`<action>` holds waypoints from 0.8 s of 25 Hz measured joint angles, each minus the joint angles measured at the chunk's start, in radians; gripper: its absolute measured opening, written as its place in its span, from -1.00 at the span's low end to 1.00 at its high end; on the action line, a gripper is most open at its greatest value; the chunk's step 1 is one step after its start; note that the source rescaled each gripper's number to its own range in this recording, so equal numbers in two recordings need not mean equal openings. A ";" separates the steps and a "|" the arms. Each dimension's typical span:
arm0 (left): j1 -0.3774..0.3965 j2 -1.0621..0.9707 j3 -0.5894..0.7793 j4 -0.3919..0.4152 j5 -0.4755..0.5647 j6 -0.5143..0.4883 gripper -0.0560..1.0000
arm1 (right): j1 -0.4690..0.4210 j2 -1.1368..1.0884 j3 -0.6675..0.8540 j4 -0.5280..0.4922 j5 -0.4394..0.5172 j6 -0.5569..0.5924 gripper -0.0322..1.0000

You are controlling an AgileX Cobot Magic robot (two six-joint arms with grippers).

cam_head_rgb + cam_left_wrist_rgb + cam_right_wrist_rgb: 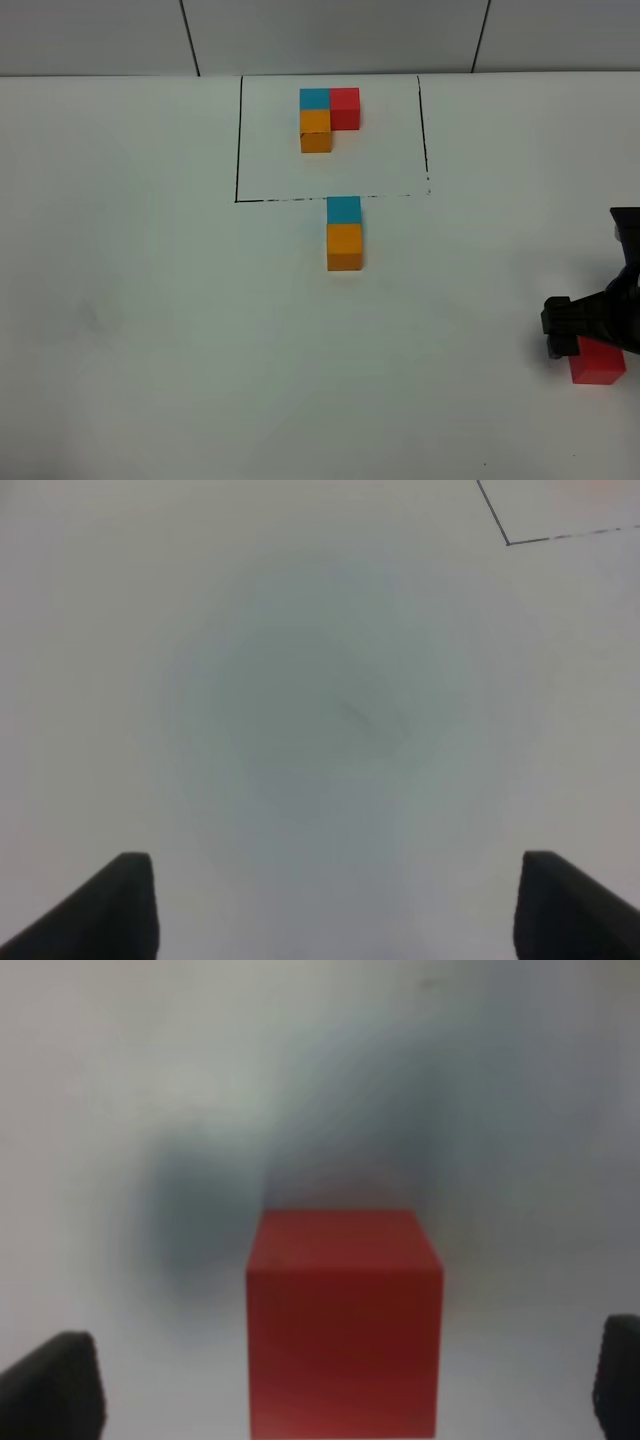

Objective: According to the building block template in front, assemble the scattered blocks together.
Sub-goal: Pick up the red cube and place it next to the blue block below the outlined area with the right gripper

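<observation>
Exterior high, shapes: teal cube (344,209), orange cube (344,246) and red cube (598,363) are matte, sharp-edged and equal in size.
Placement: the teal and orange cubes touch face to face just outside the near line of the black rectangle (238,140); the red cube lies well apart, far right.
Template: building block template (322,118), an L of blue, red and orange cubes inside the rectangle.
Table (150,300): smooth, plain white.
Right gripper (335,1390): above the red cube, black fingers spread wide on either side, clear of it.
Left gripper (335,910): over bare table, fingers apart, nothing between them.
</observation>
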 joint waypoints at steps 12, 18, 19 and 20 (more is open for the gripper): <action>0.000 0.000 0.000 0.000 0.000 0.000 0.36 | -0.017 0.109 0.009 0.026 -0.059 -0.023 0.86; 0.000 0.000 0.000 0.000 0.000 0.000 0.36 | -0.017 0.119 0.009 0.038 -0.068 -0.025 0.78; 0.000 0.000 0.000 0.000 0.000 0.000 0.36 | -0.017 0.119 0.009 0.040 -0.069 -0.025 0.75; 0.000 0.000 0.000 0.000 0.000 0.000 0.36 | -0.017 0.119 0.009 0.040 -0.069 -0.025 0.72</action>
